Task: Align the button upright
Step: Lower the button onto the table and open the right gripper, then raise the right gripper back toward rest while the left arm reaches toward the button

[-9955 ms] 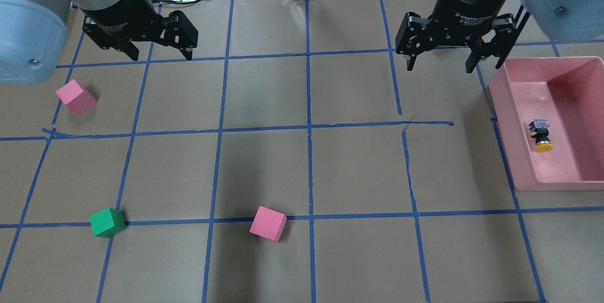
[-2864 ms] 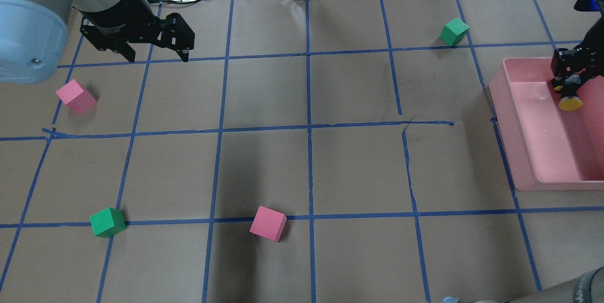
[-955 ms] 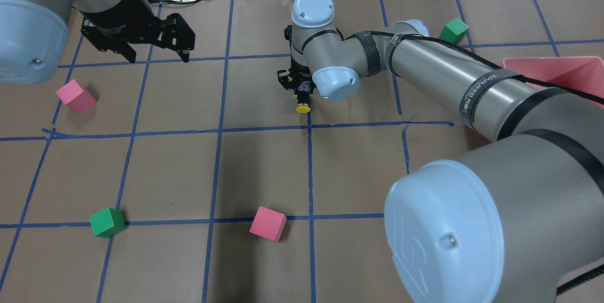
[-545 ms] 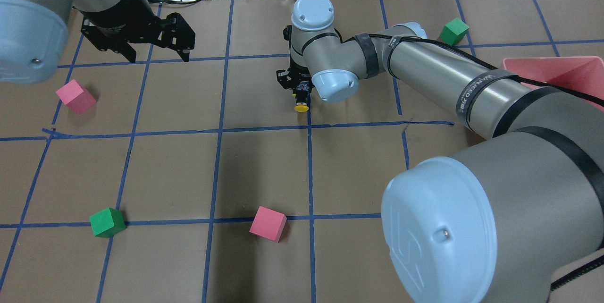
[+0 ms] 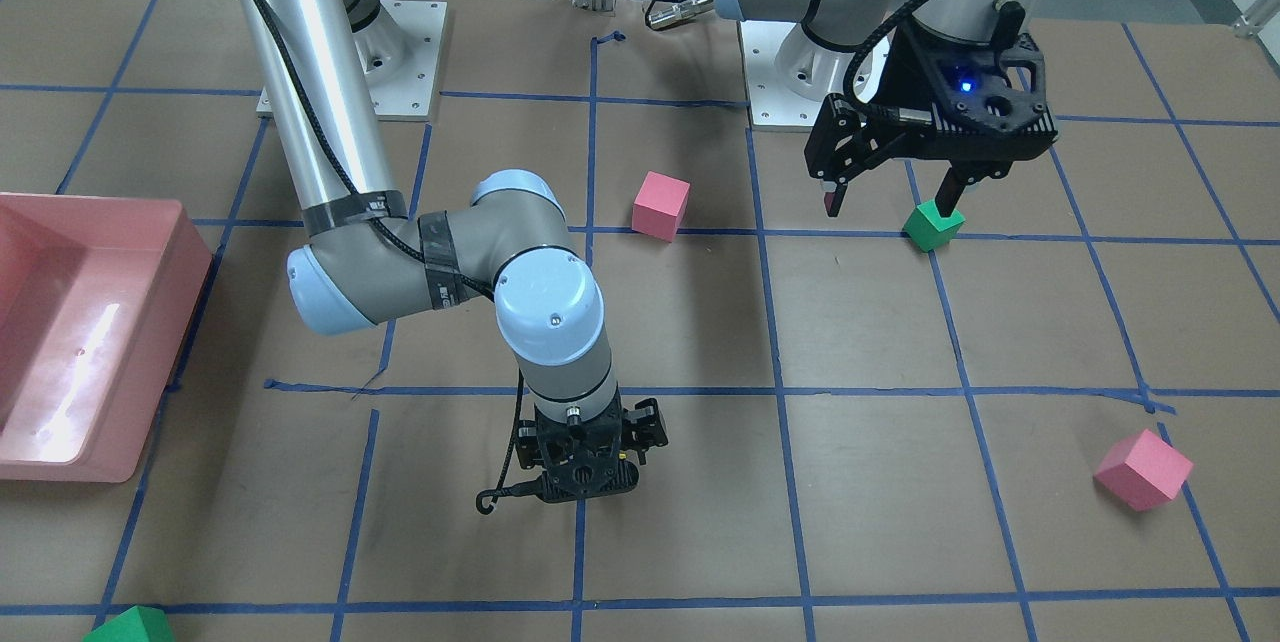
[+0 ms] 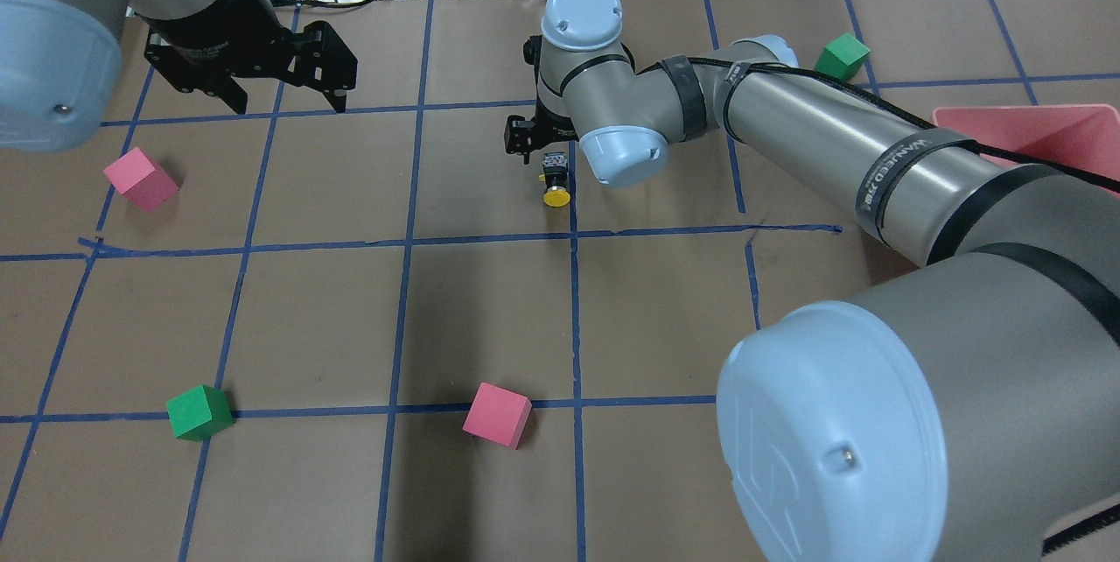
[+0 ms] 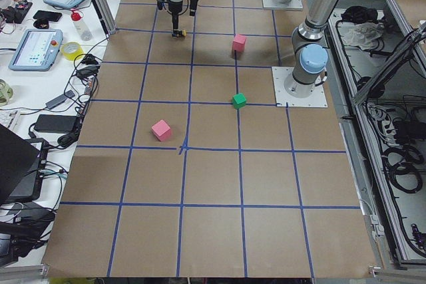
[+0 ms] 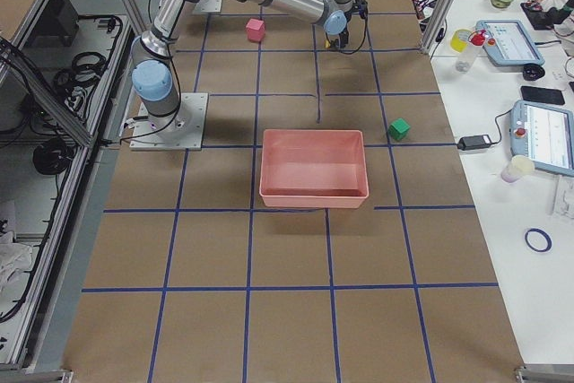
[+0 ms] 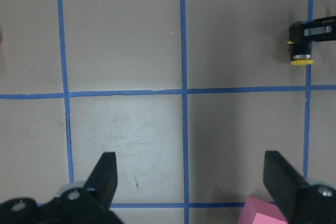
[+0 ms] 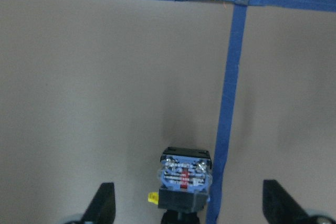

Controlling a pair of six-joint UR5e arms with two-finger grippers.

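Release step. The right gripper (image 6: 551, 147) had let go: fingers (image 10: 105, 203) were spread into the wrist view's lower corners, with the button (image 6: 556, 182) free between them, touching neither. The button sat on the table (image 6: 490, 308), upper centre of the overhead view, just beside a blue tape line (image 10: 231, 103). It seemingly lay on its side; couldn't rule out a slight tilt. Half a second earlier those fingers were clamped on it; ten seconds earlier it lay in the pink bin (image 6: 1081, 120) at the right edge. The left gripper (image 6: 290, 100) hung spread and empty, upper left, barely changed. Next, I'd say: retract straight up, clear of the base. If upright meant cap up, regrasp and stand it up.
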